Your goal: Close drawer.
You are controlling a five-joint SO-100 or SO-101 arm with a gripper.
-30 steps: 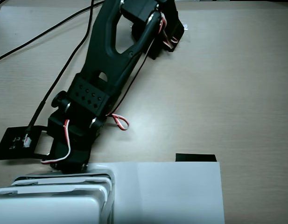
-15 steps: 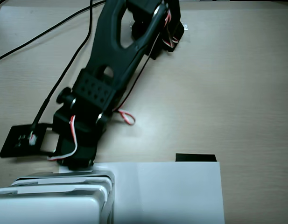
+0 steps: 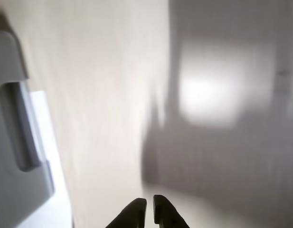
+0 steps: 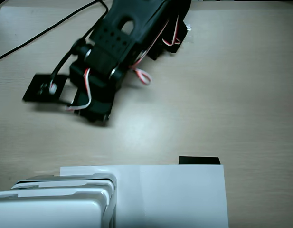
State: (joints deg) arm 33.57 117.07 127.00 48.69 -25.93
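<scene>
In the wrist view the drawer, its handle recess facing the camera, sits at the far left edge, well off the line of the hand, whose fingertips are nearly together with only a thin slit between them and nothing held. In the fixed view the drawer fronts stick out of the white cabinet at bottom left on a paper sheet, with the arm well apart above. The likely failure is a push that slides past the flange, or shoves the light cabinet across the surface.

A desk-top hobby or lab setup, it seems: a pale wood-grain table with black cables trailing behind a small black robot arm, and a white paper sheet in front of the arm.
</scene>
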